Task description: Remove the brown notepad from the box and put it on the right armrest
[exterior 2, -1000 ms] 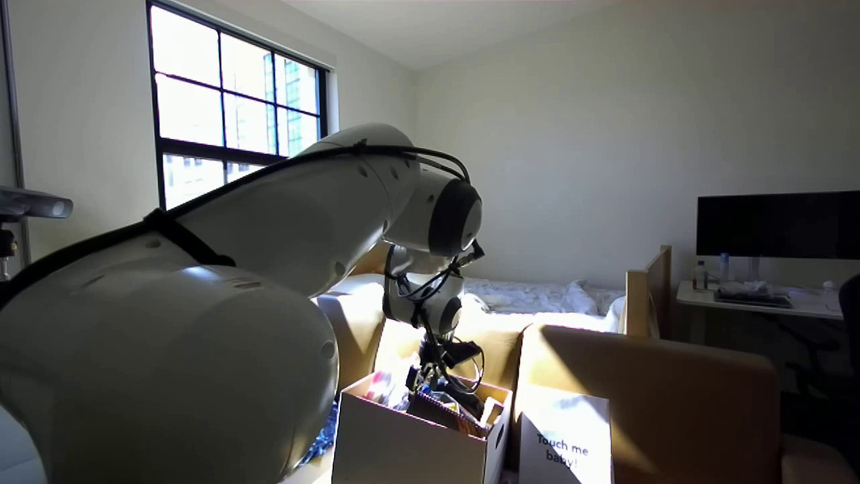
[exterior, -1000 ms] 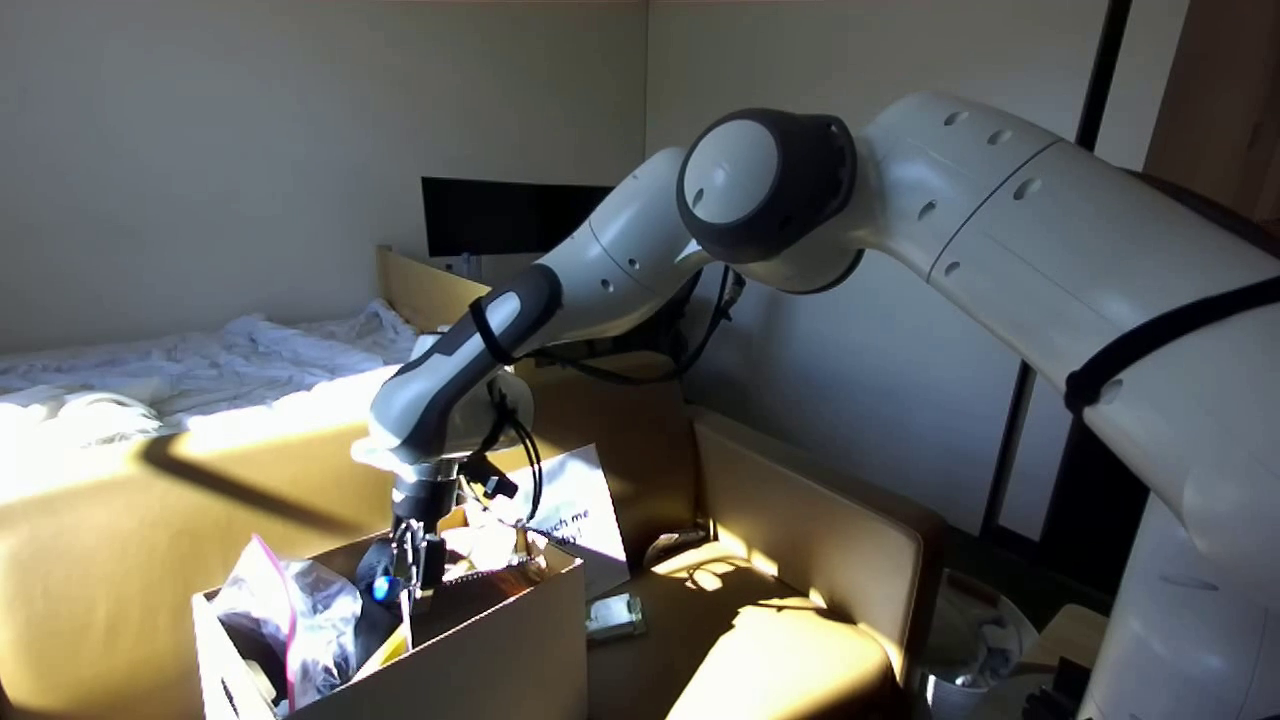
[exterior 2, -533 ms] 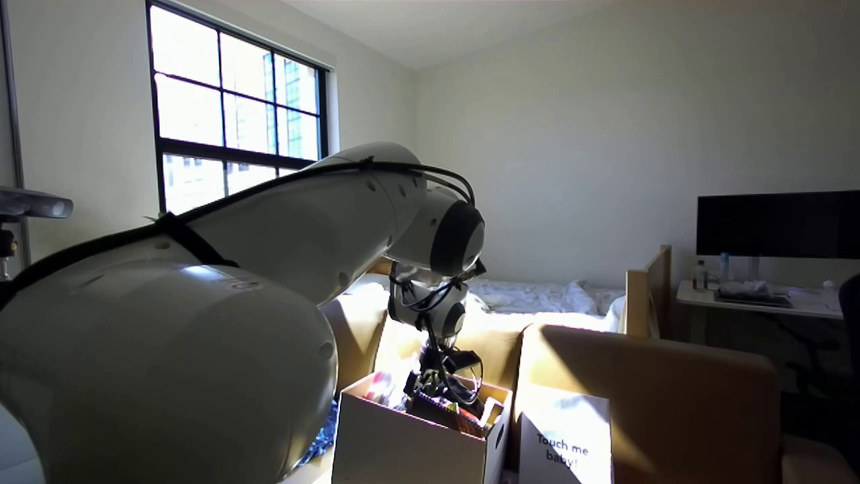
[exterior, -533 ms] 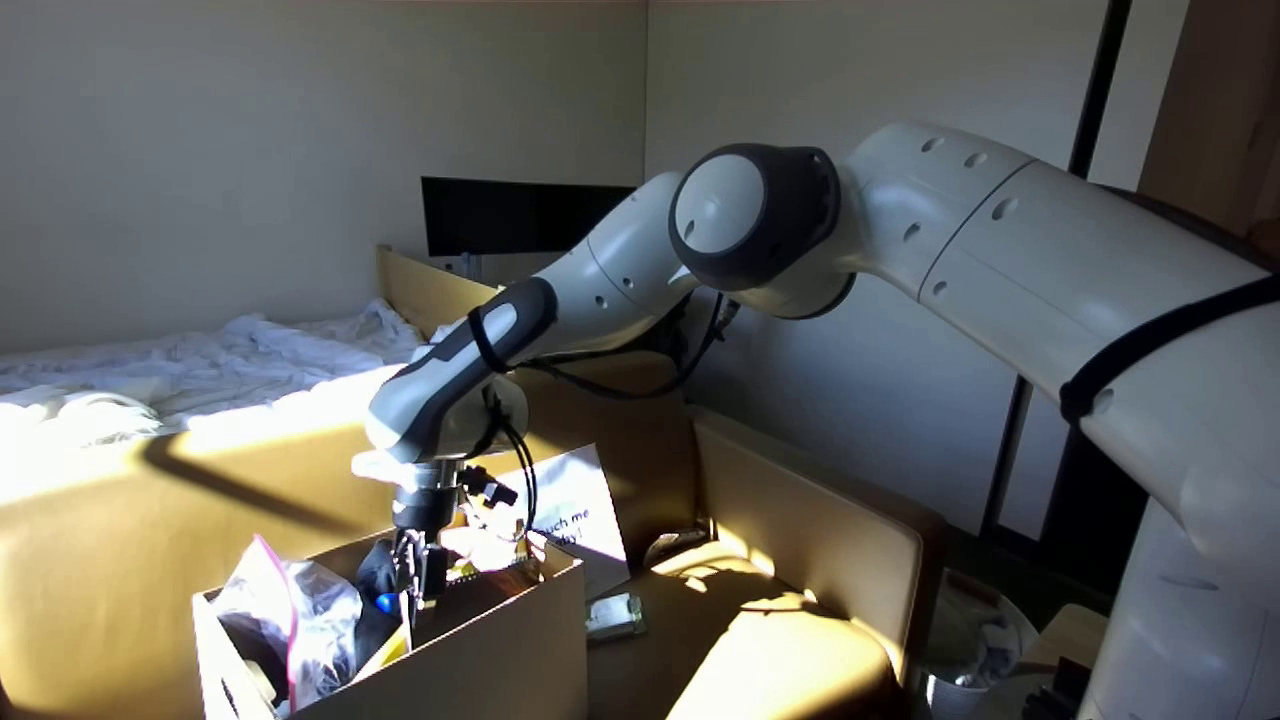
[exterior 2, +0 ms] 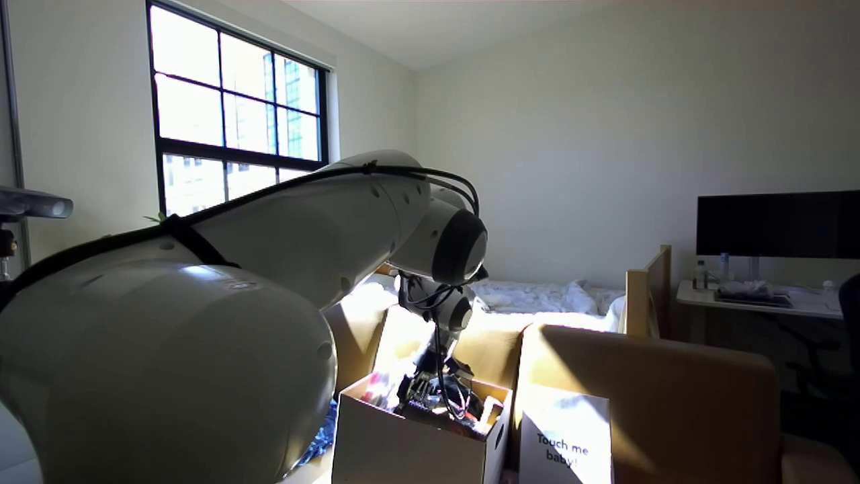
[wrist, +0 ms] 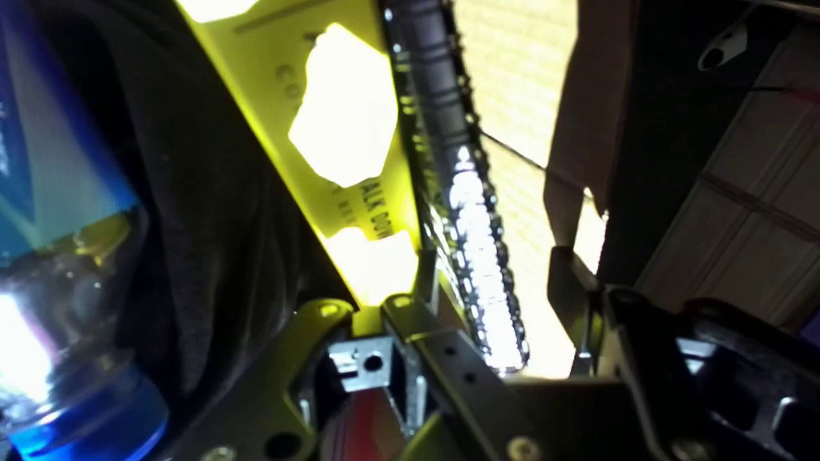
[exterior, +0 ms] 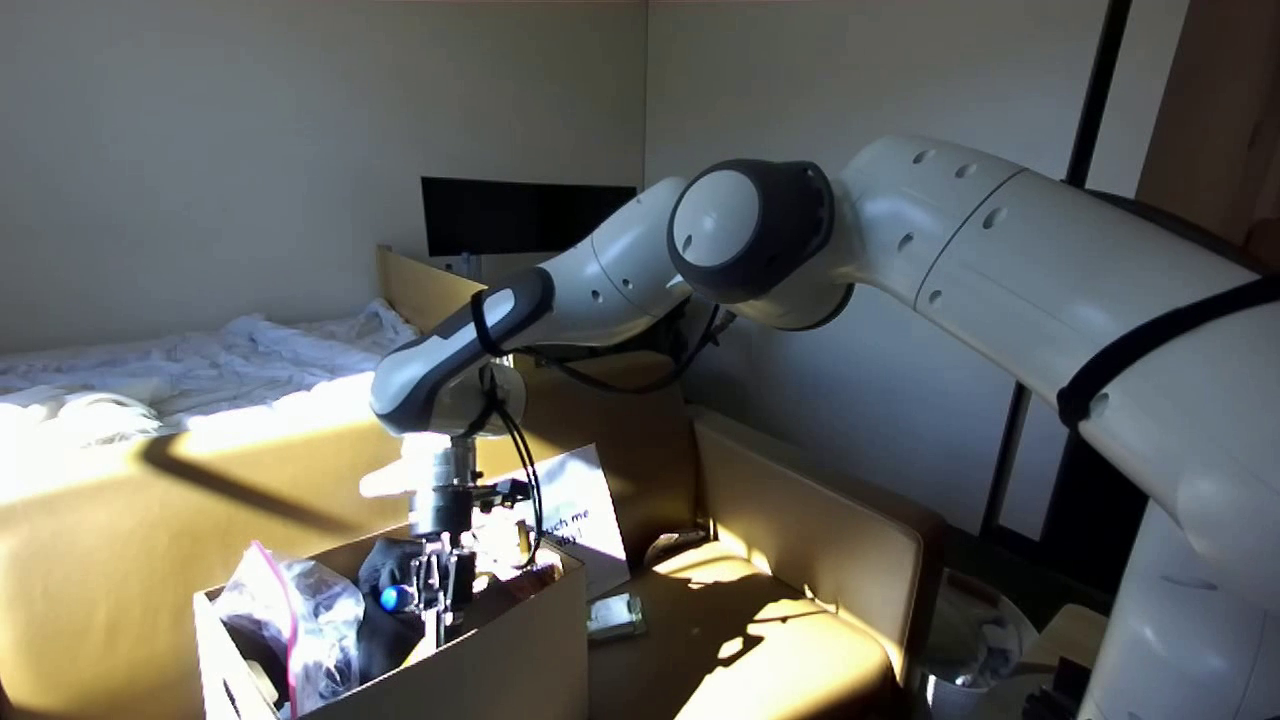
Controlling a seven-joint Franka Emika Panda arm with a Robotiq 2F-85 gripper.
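The hand (wrist: 498,275) is hanging in the box (exterior: 500,660), fingers (wrist: 569,278) standing apart; a spiral-bound notepad (wrist: 477,256) is showing between them.

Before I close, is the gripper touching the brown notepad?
Cannot tell: in the wrist view, the open gripper straddles the brown notepad; a bright gap shows at picture right, but picture left is unclear.

Brown notepad (wrist: 466,192) in open cardboard box (exterior: 480,675), spiral edge up.

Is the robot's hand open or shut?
Open: in the wrist view, the hand has its fingers apart, a spiral binding between them.
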